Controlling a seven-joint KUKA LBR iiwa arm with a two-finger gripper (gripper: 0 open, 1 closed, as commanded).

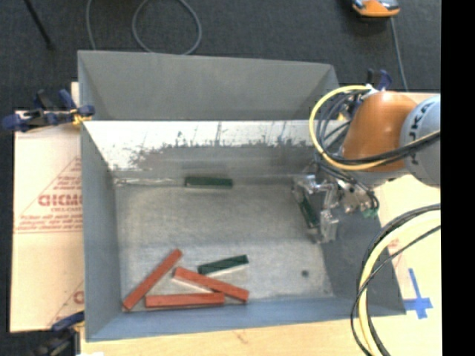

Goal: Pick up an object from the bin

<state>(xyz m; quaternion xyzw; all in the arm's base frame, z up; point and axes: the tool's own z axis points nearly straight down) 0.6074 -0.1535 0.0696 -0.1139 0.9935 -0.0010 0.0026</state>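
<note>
My gripper [320,217] hangs at the right side of the bin, near the right wall and above the floor. A short dark green stick [306,212] stands nearly upright between its fingers, and the gripper is shut on it. The nearest loose thing on the floor is another dark green stick [223,263], lying well to the gripper's lower left. A third dark green stick [208,182] lies along the foot of the back wall, to the gripper's left.
At the front left lies a small heap: a long reddish-brown stick [152,279] leaning diagonally and two more reddish-brown sticks [211,285]. A small dark speck [304,274] sits on the floor below the gripper.
</note>
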